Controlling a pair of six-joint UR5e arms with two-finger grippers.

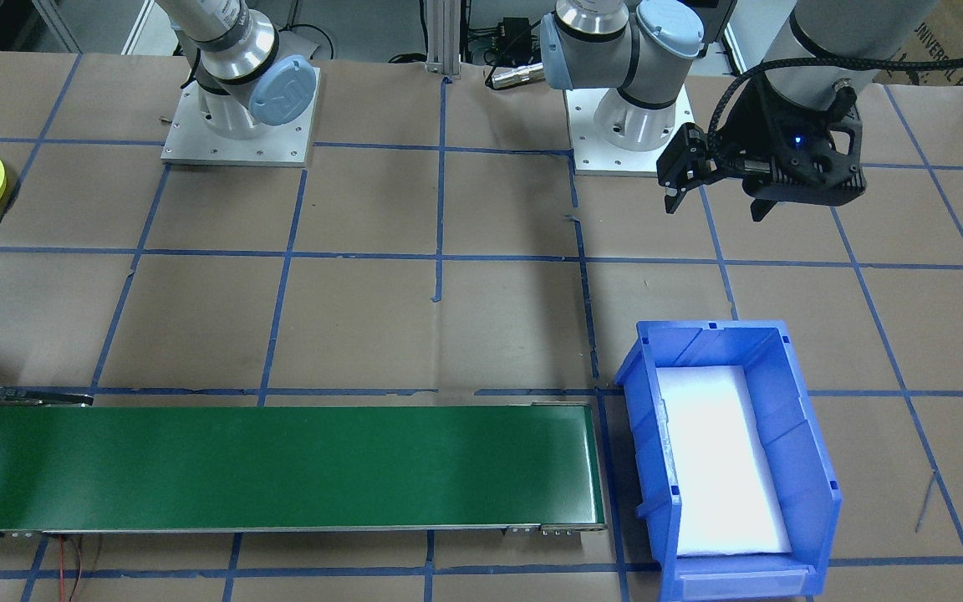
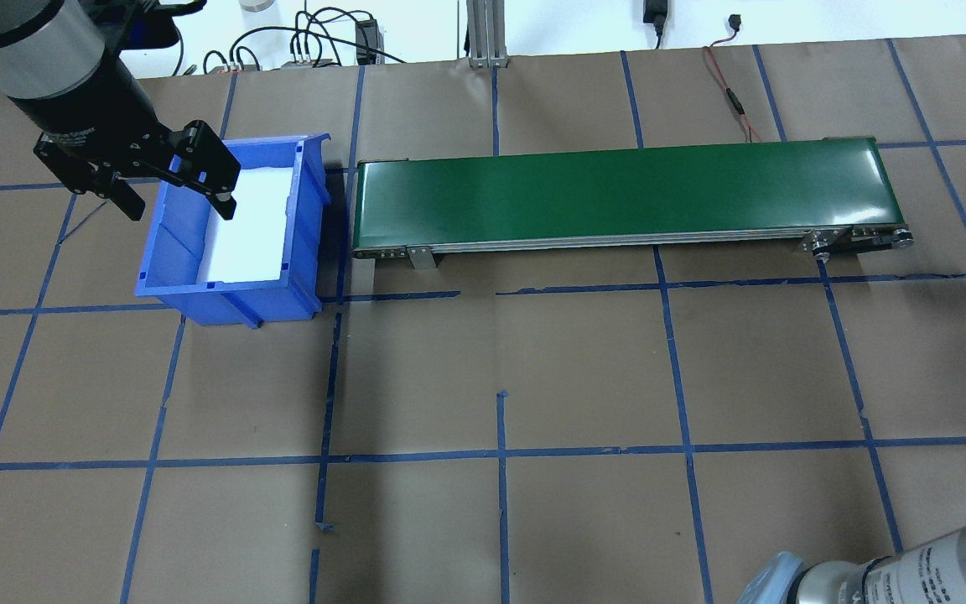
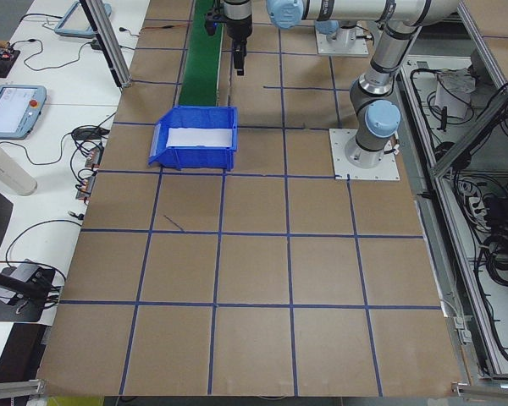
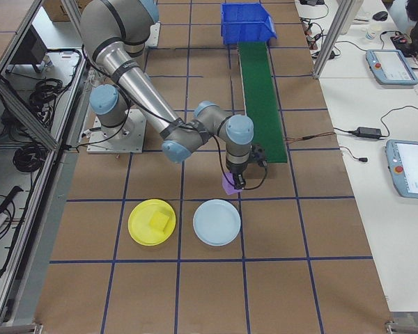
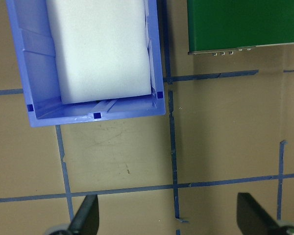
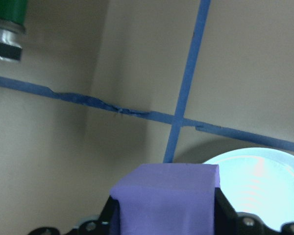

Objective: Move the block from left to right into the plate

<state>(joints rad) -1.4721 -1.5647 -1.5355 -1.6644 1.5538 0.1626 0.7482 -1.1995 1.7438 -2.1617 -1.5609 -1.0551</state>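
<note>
Closest to your right wrist camera, the purple block (image 6: 165,196) sits clamped between the fingers of the right end effector (image 6: 166,215), held above the table (image 6: 49,161) with nothing under it but brown paper and blue tape lines. Just past the block, toward the plates, you can see the rim of the pale blue plate (image 6: 257,181); in the right side view that plate (image 4: 217,222) lies just beside the yellow plate (image 4: 152,221), and the block (image 4: 229,183) hangs between the pale blue plate and the near end of the green conveyor (image 4: 262,97). You will find a small yellow piece (image 4: 157,220) already lying on the yellow plate. Beyond the conveyor's far end stands the blue bin (image 2: 231,243), its floor lined with white foam (image 2: 250,226). Above the table beside that bin hovers the left end effector (image 2: 173,193), its fingers spread wide apart and gripping nothing; from its wrist camera you see the two fingertips (image 5: 85,218) well apart over bare table beside the bin (image 5: 93,115).
</note>
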